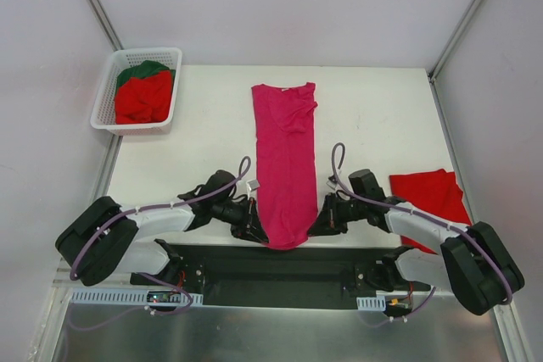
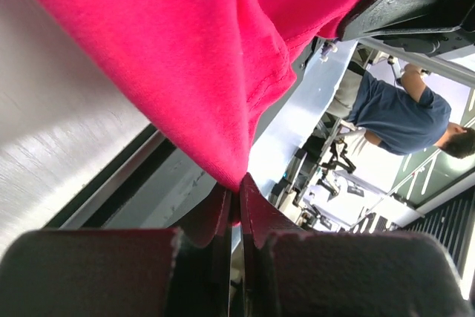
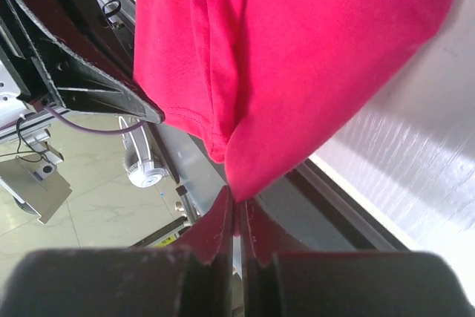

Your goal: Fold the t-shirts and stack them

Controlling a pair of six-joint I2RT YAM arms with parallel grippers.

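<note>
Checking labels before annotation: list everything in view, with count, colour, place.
magenta-pink cloth t-shirt: 1, magenta-pink, long folded strip down the table's middle
bright red folded cloth t-shirt: 1, red, table's right side
white plastic lattice basket: 1, white, table's far left corner
bunched red cloth: count unclear, red, in the basket
dark green cloth: 1, green, basket's far end
white table: 1, white
left gripper: 1, black, shut on the magenta-pink shirt's near left corner
right gripper: 1, black, shut on its near right corner

A folded t-shirt [image 1: 286,167] lies lengthwise down the table [image 1: 195,125], left gripper [image 1: 260,237] and right gripper [image 1: 316,228] at its near corners — basket [image 1: 105,101] of heaped shirts [image 1: 144,95] far left, folded shirt [image 1: 431,194] near right.
</note>
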